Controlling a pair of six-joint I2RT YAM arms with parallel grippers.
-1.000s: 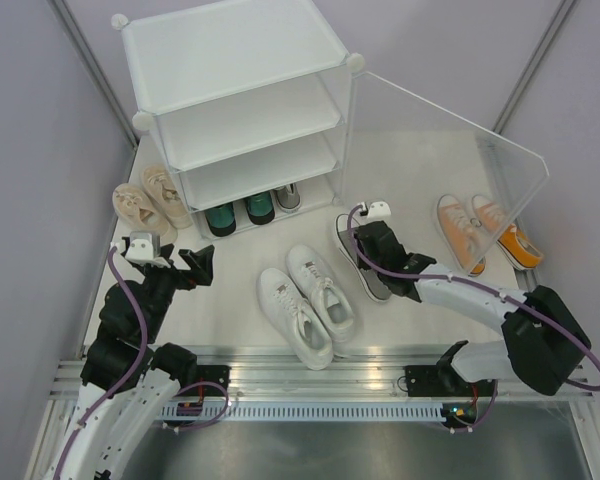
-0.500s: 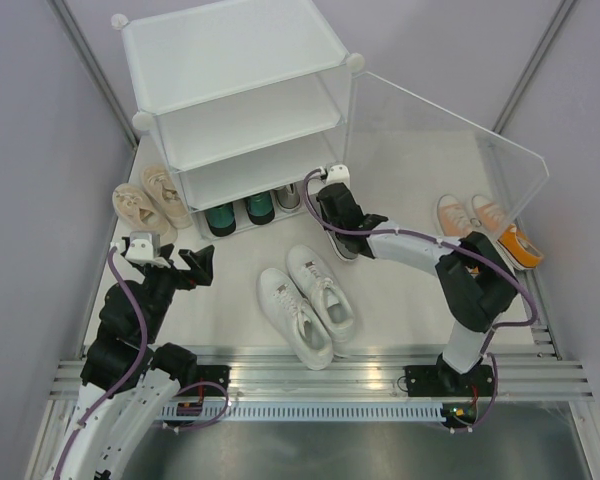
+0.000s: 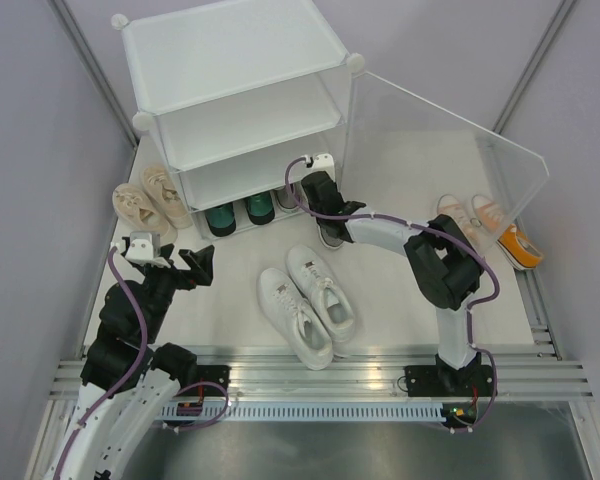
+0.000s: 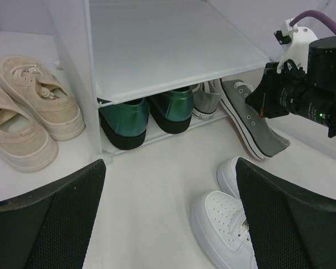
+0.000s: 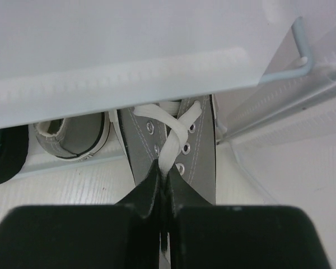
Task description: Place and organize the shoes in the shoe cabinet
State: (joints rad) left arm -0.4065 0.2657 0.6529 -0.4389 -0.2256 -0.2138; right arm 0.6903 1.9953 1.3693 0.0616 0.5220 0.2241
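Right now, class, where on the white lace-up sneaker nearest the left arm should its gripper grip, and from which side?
Probably the heel collar of that white sneaker, from above, one finger inside the mouth: it sits sole-down, opening upward, heel toward the arms.

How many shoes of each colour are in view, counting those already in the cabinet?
beige shoes: 2
dark green shoes: 2
grey shoes: 2
white shoes: 2
orange shoes: 2
Total: 10
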